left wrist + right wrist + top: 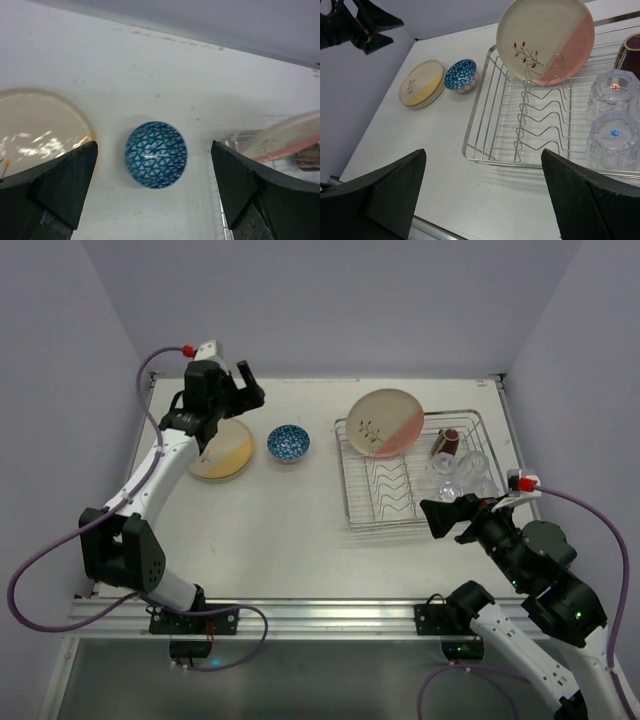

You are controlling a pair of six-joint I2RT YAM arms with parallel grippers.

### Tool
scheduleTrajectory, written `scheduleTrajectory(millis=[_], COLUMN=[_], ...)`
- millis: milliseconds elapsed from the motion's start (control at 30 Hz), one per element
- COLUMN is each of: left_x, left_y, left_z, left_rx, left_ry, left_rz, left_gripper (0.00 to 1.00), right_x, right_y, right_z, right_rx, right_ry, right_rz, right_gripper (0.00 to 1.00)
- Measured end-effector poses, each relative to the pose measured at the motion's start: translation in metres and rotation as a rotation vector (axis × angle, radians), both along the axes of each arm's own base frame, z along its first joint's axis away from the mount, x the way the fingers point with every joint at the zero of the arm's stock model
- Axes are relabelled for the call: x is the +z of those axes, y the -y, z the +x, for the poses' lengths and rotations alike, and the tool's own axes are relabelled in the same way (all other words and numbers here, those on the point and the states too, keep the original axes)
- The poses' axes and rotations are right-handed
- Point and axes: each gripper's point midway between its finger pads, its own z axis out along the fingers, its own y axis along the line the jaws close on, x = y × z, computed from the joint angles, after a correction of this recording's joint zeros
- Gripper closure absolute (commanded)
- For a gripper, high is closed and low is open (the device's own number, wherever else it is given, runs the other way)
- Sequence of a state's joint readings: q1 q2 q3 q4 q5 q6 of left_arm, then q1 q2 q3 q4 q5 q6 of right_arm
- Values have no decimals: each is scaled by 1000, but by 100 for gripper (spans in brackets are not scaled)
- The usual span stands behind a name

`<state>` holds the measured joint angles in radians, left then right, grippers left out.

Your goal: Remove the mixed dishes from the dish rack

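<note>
The dish rack sat on the right half of the white table, a silver wire basket with zigzag dividers running down its left part. One round cream plate with a pink segment and a small sprig mark stood tilted at the rack's far left corner, propped against the farthest divider. Just right of it, at the far side of the rack, was the small dark brown mug, and nearer than the mug a cluster of clear glass tumblers filled the rack's right part. Out on the table, left of the rack and apart from it, stood the small blue-patterned bowl. Left of the bowl, near it but not touching, lay a short stack of cream plates, the top one part yellow and bearing a sprig mark. The left gripper hung above the far left of the table, over the stack and just left of the bowl, its fingers spread wide and grasping nothing; its wrist view looked down on the bowl between them. The right gripper hovered at the rack's near edge, close to the tumblers, its fingers likewise released and empty.
</note>
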<state>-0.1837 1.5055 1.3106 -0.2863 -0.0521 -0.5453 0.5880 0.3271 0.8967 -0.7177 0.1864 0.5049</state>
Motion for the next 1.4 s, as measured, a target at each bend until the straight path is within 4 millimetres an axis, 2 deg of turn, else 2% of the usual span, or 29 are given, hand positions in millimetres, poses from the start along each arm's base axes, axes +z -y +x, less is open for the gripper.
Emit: scheduleTrajectory(millis=[67,133,300,433,533,733,967,1067,1167,1367,1400], left_x=[21,35,38,30,22,5,-34,-39,-37,-35,-36], left_y=[41,82,175,225,246,281,298,305,313,321,322], left_z=[9,14,14,12,15,38,45,42,38,33,33], left_rx=[-145,-286,-659,-907,-1032,-1192,-1278,-1330,-1389,-1463,-1467], left_ry=[59,106,190,259,300,376,370,381,399,422,423], left_rz=[29,58,113,106,80,33,-26,-76,-134,-210,-217], left_gripper=[0,0,0,0,0,0,0,1,5,23,29], right_x=[0,0,-1,-4,-4,-4,-5,-1,2,5,5], right_y=[0,0,2,5,7,11,14,15,16,17,18], right_z=[0,0,-1,-5,-6,-10,-13,-16,-19,-24,-25], right_rx=[0,-1,-4,-7,-12,-18,-17,-10,-3,4,4], right_ry=[0,0,0,-6,-5,-4,-12,-1,9,18,18], right_rz=[0,0,-1,-9,-14,-26,-41,-36,-28,-21,-21], right_gripper=[1,1,1,1,1,1,1,1,1,1,1])
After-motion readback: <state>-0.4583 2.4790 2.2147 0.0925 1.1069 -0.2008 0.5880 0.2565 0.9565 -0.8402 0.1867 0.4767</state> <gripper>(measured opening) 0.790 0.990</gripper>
